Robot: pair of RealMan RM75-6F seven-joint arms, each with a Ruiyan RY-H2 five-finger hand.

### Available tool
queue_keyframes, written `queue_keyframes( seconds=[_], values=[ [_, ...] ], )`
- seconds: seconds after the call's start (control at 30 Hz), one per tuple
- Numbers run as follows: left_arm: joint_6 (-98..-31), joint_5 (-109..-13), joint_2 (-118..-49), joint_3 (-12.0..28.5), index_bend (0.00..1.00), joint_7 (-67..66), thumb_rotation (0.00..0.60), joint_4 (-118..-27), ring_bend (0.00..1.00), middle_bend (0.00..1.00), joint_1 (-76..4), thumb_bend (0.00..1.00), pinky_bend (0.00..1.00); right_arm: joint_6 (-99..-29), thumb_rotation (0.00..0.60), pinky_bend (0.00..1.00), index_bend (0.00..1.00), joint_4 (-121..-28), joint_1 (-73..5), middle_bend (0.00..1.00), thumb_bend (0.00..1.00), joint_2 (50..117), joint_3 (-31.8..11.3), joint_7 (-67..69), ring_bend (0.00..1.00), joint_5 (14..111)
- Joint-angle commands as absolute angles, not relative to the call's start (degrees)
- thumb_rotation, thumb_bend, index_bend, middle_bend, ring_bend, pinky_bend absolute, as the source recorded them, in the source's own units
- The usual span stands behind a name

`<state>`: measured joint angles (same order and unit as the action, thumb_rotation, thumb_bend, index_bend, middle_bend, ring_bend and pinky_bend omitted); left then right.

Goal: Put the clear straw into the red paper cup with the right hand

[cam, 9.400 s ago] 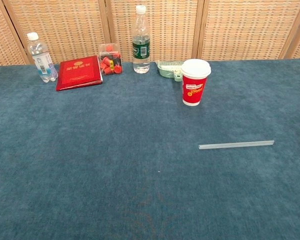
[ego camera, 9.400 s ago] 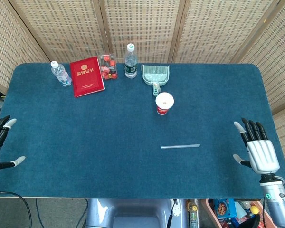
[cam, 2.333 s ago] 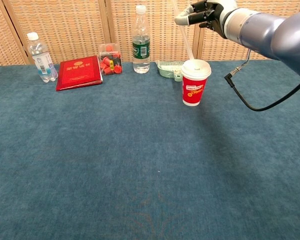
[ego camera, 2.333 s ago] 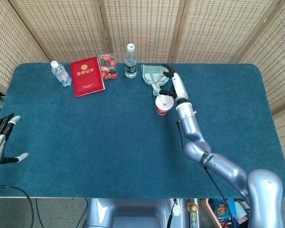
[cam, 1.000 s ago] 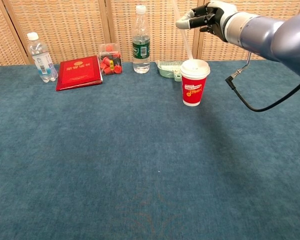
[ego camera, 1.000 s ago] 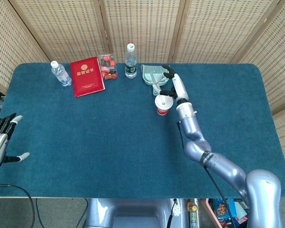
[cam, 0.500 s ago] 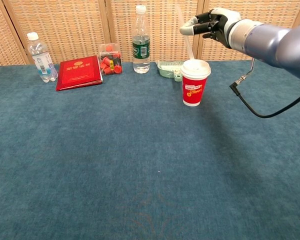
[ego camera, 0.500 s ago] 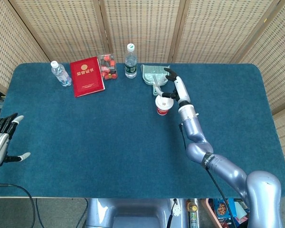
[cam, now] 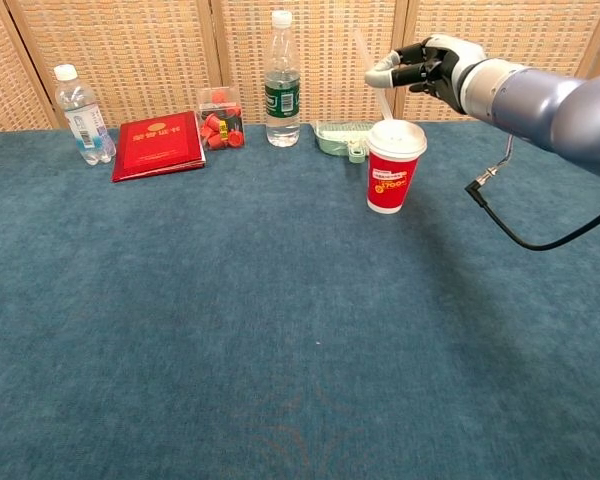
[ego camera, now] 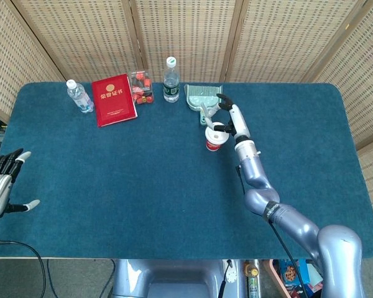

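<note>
Clear straw [cam: 377,90] upright in red paper cup [cam: 394,166], right hand [cam: 427,62] fingers pinching it.

Your table [ego camera: 112,186], covered in blue felt, carries along its far edge, left to right: a small water bottle [ego camera: 79,95], a red booklet [ego camera: 114,99] lying flat, a clear box [ego camera: 140,87] of red pieces (too small to identify), a taller water bottle [ego camera: 170,80] with a green label, and a pale green dustpan [ego camera: 203,97]. Just in front of the dustpan stands the red paper cup [cam: 394,166].
</note>
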<state>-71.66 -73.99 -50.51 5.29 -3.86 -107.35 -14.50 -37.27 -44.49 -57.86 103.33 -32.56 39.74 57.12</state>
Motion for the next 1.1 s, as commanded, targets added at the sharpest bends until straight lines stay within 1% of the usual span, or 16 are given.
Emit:
queue_keyframes(
  seconds=[0.03,0.23,0.47,0.5,0.6,0.67,0.87,1.1],
  values=[
    [-71.59,-73.96,-50.51,5.31,0.00,-3.88,0.600,-107.36,0.00,0.00,-14.55,0.00,0.00,-37.02,0.600,0.00,0.68,-43.78,-57.95,0.14,0.52,103.61,-32.60,40.32,0.00,57.32],
    [-71.32,-73.64,-50.59,5.24,0.00,-3.96,0.600,-107.26,0.00,0.00,-14.62,0.00,0.00,-37.27,0.600,0.00,0.68,-42.67,-57.98,0.14,0.52,104.11,-32.73,42.57,0.00,58.47],
    [-71.34,-73.50,-50.48,5.27,0.00,-3.95,0.600,-107.23,0.00,0.00,-14.63,0.00,0.00,-37.21,0.600,0.00,0.67,-40.97,-57.69,0.13,0.52,105.05,-31.60,45.83,0.00,60.91],
    [-71.37,-73.45,-50.47,5.27,0.00,-3.96,0.600,-107.18,0.00,0.00,-14.61,0.00,0.00,-37.27,0.600,0.00,0.66,-40.93,-57.71,0.12,0.51,104.99,-31.38,46.63,0.00,61.64],
    [-71.22,-73.36,-50.49,5.26,0.00,-3.92,0.600,-107.13,0.00,0.00,-14.67,0.00,0.00,-37.49,0.600,0.00,0.58,-40.75,-57.71,0.11,0.44,104.87,-30.90,48.23,0.00,63.07],
    [-71.08,-73.35,-50.57,5.26,0.00,-3.93,0.600,-107.07,0.00,0.00,-14.76,0.00,0.00,-37.56,0.600,0.00,0.53,-40.61,-57.80,0.10,0.42,104.79,-30.56,49.21,0.00,63.95],
    [-70.85,-73.36,-50.69,5.29,0.00,-3.85,0.600,-106.95,0.00,0.00,-14.94,0.00,0.00,-37.63,0.600,0.00,0.47,-40.53,-57.83,0.09,0.39,104.42,-29.80,51.09,0.00,65.50],
    [-70.72,-73.41,-50.74,5.26,0.00,-3.53,0.600,-106.68,0.00,0.00,-15.00,0.00,0.00,-37.94,0.600,0.00,0.47,-40.44,-57.90,0.09,0.39,104.13,-29.48,51.73,0.00,65.96]
  ],
)
